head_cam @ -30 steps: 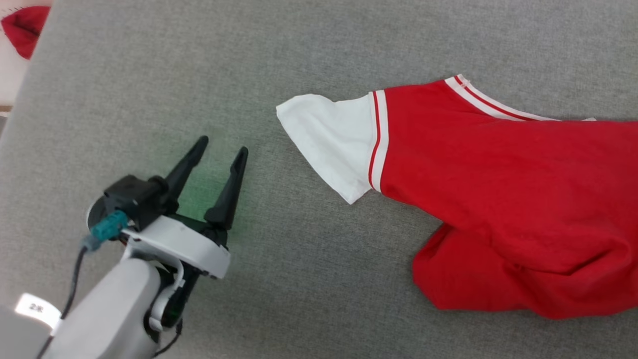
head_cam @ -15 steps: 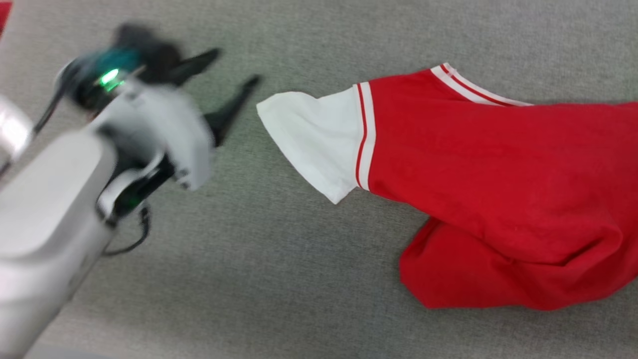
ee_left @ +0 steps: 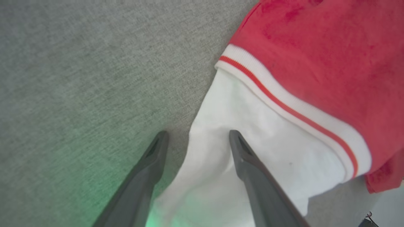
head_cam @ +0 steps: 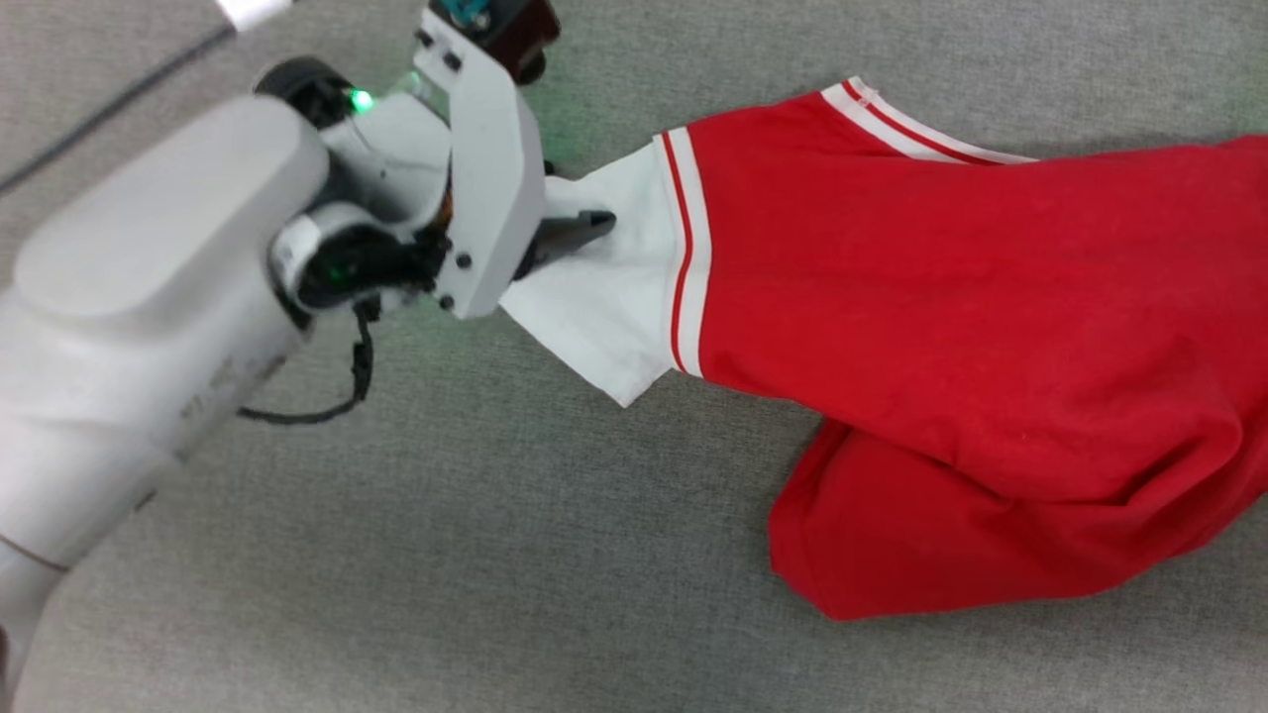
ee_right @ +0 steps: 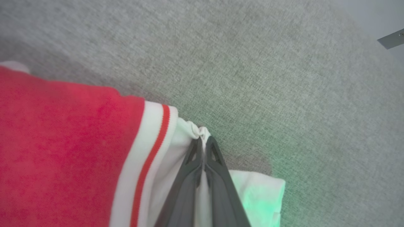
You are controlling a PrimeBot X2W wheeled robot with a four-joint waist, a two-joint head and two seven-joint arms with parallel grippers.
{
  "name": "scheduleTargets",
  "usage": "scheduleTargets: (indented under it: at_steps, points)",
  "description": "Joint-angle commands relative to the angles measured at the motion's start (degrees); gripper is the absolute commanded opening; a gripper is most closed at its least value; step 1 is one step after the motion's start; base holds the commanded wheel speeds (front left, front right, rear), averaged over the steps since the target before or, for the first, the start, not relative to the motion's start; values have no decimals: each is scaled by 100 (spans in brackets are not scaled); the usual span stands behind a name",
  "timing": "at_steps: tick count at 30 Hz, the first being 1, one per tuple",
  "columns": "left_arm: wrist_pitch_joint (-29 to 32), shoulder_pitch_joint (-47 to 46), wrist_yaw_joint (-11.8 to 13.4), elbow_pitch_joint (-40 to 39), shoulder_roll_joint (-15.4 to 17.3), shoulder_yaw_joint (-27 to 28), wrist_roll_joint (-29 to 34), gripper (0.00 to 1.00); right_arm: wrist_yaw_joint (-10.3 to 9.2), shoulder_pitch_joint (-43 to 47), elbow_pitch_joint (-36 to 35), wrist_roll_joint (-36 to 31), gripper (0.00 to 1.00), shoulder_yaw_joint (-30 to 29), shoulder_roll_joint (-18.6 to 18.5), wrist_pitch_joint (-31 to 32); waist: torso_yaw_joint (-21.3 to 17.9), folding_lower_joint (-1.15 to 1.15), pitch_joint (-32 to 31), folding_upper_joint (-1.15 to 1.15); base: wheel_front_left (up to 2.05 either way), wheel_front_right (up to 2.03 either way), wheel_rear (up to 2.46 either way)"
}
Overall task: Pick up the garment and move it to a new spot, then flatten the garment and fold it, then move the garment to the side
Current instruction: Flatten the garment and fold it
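Note:
The garment (head_cam: 941,297) lies crumpled on the grey surface, its red body to the right and a white sleeve (head_cam: 604,307) with red-and-white trim pointing left. My left gripper (head_cam: 580,198) hovers over that sleeve. In the left wrist view it (ee_left: 198,135) is open, one finger on the bare surface and the other over the white sleeve (ee_left: 252,132), straddling the sleeve's edge. In the right wrist view my right gripper (ee_right: 202,140) is shut on a pinched bunch of the other white sleeve (ee_right: 176,135), next to the striped trim and the red body (ee_right: 56,142).
Grey woven cloth covers the table (head_cam: 446,545), with bare room in front of and left of the garment. A dark cable (head_cam: 109,109) crosses the top left. The table's edge shows at the left wrist view's lower right (ee_left: 382,205).
My left arm has swung up and to the right, from the bare surface at lower left to over the white sleeve. The camera has shifted slightly; the garment lies as before.

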Motion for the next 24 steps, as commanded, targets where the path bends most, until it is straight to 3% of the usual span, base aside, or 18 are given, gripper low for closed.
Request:
scheduleTargets:
  at_steps: [1,3,4,5,6,7,14,24]
  points:
    - [29,87,-1,112,-71,-178,-100,100,-22,182,183,11,0,289,239,52,-59,0,56,0,0,0,0]
    - [-33,77,-2,210,-139,-267,-267,100,-22,141,199,47,0,331,231,24,-73,0,74,0,0,0,0]
    - [-51,76,-2,218,-178,-309,-353,86,-22,124,214,51,0,346,232,13,-78,0,75,0,0,0,0]
    - [-49,100,-2,229,-204,-338,-484,49,-22,105,233,50,0,365,229,-15,-80,0,72,0,0,0,0]
    - [-30,120,-4,231,-223,-357,-620,5,-22,87,255,65,0,377,231,-47,-82,0,62,0,0,0,0]
    - [-47,125,-11,227,-245,-362,-729,0,-23,79,282,88,0,386,230,-86,-79,0,43,0,0,0,0]
    - [-511,-4,-10,283,-169,-279,-957,0,-17,-22,335,238,0,304,279,-434,-48,0,-196,0,0,0,0]
    - [-2578,-429,-10,1018,-206,66,-659,0,-16,-692,796,-20,0,-350,459,-1850,-125,0,-650,0,0,0,0]
